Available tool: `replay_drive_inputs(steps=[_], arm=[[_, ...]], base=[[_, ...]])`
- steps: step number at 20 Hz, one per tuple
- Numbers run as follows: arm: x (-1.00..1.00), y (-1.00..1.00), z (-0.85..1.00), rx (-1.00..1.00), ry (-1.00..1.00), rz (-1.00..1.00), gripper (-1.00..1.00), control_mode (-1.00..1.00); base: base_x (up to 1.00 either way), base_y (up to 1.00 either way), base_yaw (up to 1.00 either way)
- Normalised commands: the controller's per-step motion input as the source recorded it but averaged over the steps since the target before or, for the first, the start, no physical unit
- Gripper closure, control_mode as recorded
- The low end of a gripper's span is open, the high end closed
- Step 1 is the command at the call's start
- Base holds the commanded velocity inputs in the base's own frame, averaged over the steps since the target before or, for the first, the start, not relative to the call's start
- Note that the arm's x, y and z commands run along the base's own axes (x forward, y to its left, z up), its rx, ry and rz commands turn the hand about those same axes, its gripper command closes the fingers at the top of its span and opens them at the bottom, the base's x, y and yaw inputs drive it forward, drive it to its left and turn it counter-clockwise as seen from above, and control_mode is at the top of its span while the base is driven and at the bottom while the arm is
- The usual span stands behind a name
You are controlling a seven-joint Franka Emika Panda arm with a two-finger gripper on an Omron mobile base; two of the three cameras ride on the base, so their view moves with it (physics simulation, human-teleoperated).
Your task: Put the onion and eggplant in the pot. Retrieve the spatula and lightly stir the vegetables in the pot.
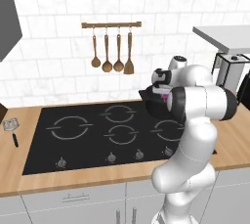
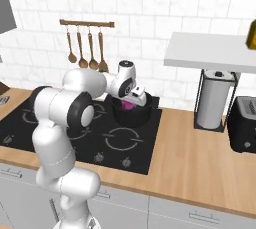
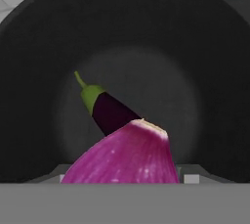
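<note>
My gripper (image 2: 131, 104) hangs over the black pot (image 2: 134, 117) on the back right burner, shut on the purple-magenta onion (image 3: 128, 157). In the hand view the onion sits between my fingertips, above the pot's floor. The eggplant (image 3: 108, 110), dark purple with a green stem, lies on the bottom of the pot (image 3: 205, 71). From the left base view my arm hides most of the pot (image 1: 149, 101), and a bit of magenta shows at the gripper (image 1: 167, 96). The spatula (image 1: 11, 127), with a slotted metal head and black handle, lies on the wooden counter left of the cooktop.
The black cooktop (image 1: 97, 130) has knobs along its front edge. Wooden spoons and a wooden spatula hang on a wall rail (image 1: 111, 25). A paper towel holder (image 2: 210, 100) and a toaster (image 2: 243, 123) stand on the counter to the right, under a shelf (image 2: 210, 53).
</note>
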Motion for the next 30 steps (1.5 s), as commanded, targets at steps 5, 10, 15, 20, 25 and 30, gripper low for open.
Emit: replay_drive_inputs(steps=[5, 10, 15, 20, 25, 30], arm=[[0.05, -0.01, -0.25, 0.00, 0.00, 0.00, 1.00, -1.00], [0.04, 0.00, -0.15, 0.00, 0.00, 0.00, -1.00, -1.00], [0.00, 0.00, 0.00, 0.00, 0.00, 0.00, -1.00, -1.00], [0.00, 0.00, 0.00, 0.00, 0.00, 0.00, -1.00, -1.00], [-0.13, 0.00, 0.28, 0.00, -0.11, 0.00, -1.00, -1.00], [-0.34, 0.00, 0.75, 0.00, -0.15, 0.00, -1.00, -1.00]], base=[[0.00, 0.00, 0.00], [0.00, 0.00, 0.00], [0.00, 0.00, 0.00], [0.00, 0.00, 0.00], [0.00, 0.00, 0.00], [0.00, 0.00, 0.00]])
